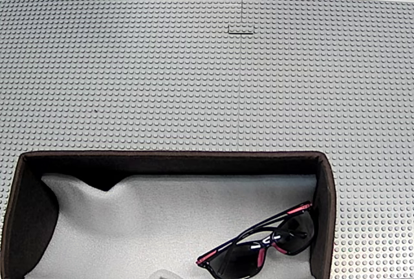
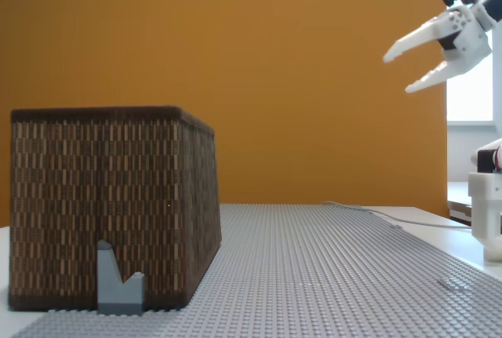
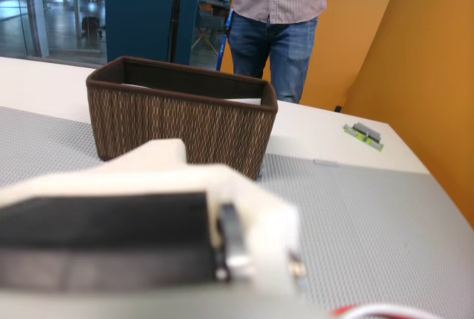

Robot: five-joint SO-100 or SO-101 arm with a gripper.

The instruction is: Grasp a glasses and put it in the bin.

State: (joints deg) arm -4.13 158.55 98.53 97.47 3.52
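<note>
From above in a fixed view, I see the sunglasses (image 1: 262, 245) lying inside the bin (image 1: 169, 157), at the box's 4 o'clock corner on the white foam lining (image 1: 129, 214); the grey studded baseplate (image 1: 207, 78) stretches toward 12 o'clock.

In the side-on fixed view, my gripper (image 2: 396, 73) hangs high at 2 o'clock, fingers spread and holding nothing, well apart from the woven bin (image 2: 110, 205) at 8 o'clock.

In the wrist view, the bin (image 3: 181, 115) stands ahead, a person (image 3: 278, 15) behind it.
</note>
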